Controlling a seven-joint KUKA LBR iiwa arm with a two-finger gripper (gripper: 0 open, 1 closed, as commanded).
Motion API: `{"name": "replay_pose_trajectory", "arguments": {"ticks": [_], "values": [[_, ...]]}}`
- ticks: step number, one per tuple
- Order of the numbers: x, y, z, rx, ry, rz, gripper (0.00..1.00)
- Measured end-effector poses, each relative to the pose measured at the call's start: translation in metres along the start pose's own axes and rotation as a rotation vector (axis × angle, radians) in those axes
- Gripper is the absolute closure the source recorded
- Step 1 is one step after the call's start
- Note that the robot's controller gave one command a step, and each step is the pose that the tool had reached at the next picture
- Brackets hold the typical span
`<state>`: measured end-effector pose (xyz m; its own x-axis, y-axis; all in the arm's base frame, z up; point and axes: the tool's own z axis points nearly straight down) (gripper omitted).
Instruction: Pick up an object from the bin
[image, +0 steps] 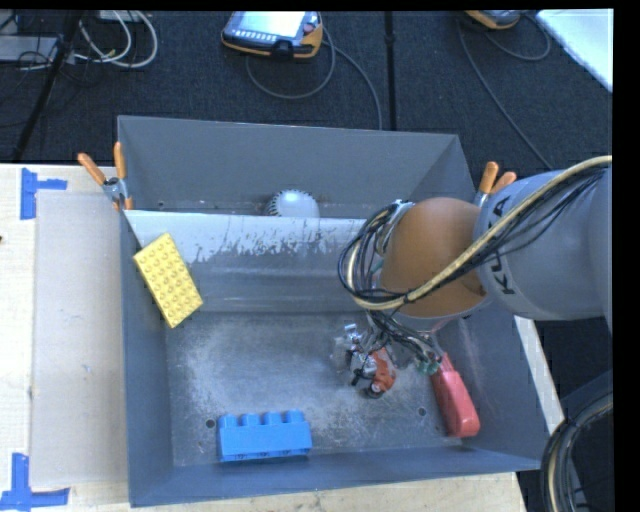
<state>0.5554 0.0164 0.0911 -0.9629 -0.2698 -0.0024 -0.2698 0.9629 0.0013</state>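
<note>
Down near the grey bin (260, 340) floor, right of centre, jaws set low, clenched or released I cannot tell, red-handled tool (455, 402) just beside them, blue brick (263, 436) near front wall, yellow studded plate (168, 280) leaning at left wall.

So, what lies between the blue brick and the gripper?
Nothing: the camera view shows only bare bin floor between the blue brick and the gripper.
</note>
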Motion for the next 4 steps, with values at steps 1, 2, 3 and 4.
{"name": "replay_pose_trajectory", "arguments": {"ticks": [1,2,3,4], "values": [[0.007,-0.014,-0.019,-0.002,-0.001,-0.232,1.0],[0.007,-0.054,-0.03,-0.001,-0.002,-0.269,1.0],[-0.026,-0.078,-0.046,-0.003,-0.002,-0.387,0.0],[-0.026,-0.078,-0.046,-0.003,-0.002,-0.387,0.0]]}}
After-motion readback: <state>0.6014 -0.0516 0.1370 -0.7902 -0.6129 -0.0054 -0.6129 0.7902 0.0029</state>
